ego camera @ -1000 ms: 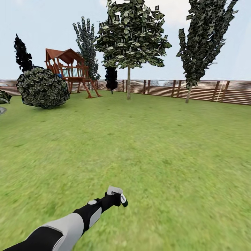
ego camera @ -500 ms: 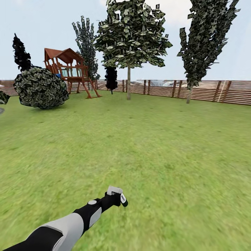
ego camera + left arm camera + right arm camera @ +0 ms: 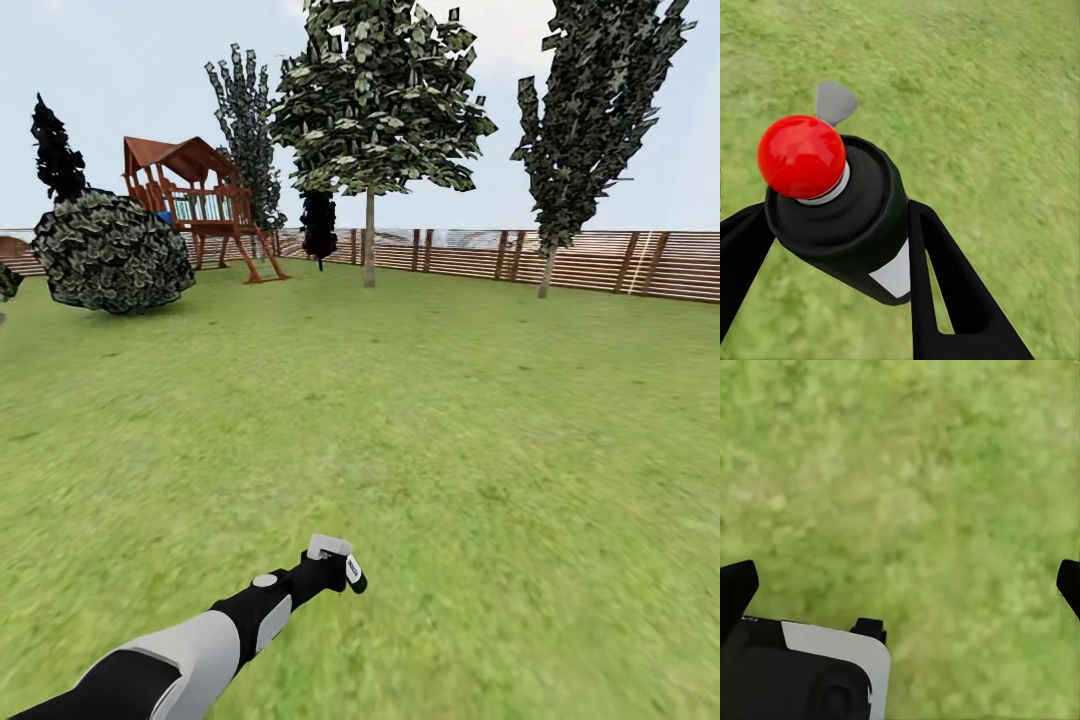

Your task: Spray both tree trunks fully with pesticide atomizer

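Left arm stretched forward over lawn, jaws clamped on pesticide atomizer, right jaws apart

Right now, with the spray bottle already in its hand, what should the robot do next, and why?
Probably keep rolling toward the nearer tree trunk. The left end effector grips the pesticide atomizer, but wide lawn separates them, too far to spray.
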